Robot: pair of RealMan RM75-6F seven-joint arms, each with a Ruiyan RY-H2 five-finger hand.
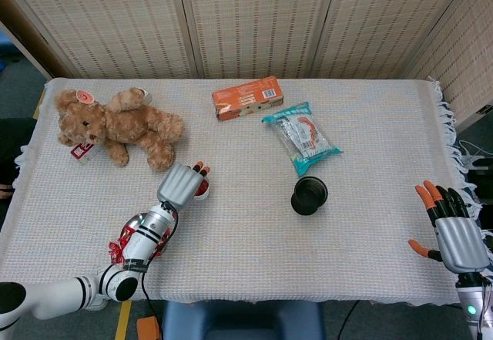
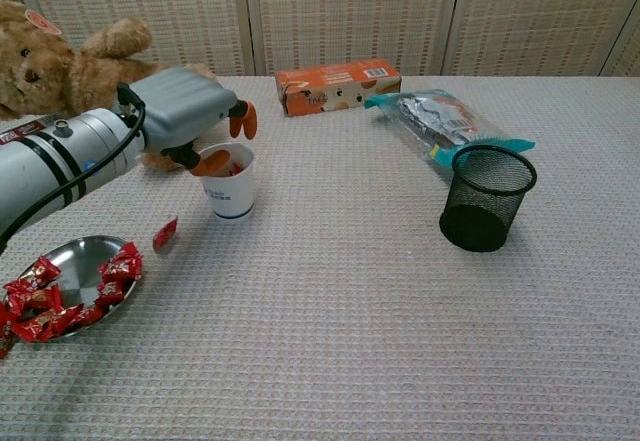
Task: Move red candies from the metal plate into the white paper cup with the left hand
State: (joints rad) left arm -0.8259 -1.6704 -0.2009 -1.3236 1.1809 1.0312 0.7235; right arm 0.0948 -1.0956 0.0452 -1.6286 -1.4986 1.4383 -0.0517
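Candy (image 2: 165, 232) sits loose on the cloth, near-left of the white paper cup (image 2: 228, 183), just beyond the metal plate (image 2: 75, 261). Left hand (image 2: 195, 113) hovers over the cup, fingers spread, empty, so it's the closer one; right hand (image 1: 453, 232) idles open far right.

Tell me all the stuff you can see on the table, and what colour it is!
teddy bear: 1, brown, far left.
box: 1, orange, far middle.
snack bag: 1, teal and clear, right of the box.
mesh cup: 1, black, centre right.
paper cup: 1, white, red candy inside, under the left hand.
metal plate: 1, silver, near left.
candies: several, red, on the plate.
loose candy: 1, red, on the cloth between plate and cup.
left hand: grey, orange-tipped, over the cup, fingers open.
right hand: grey, open, near right edge.
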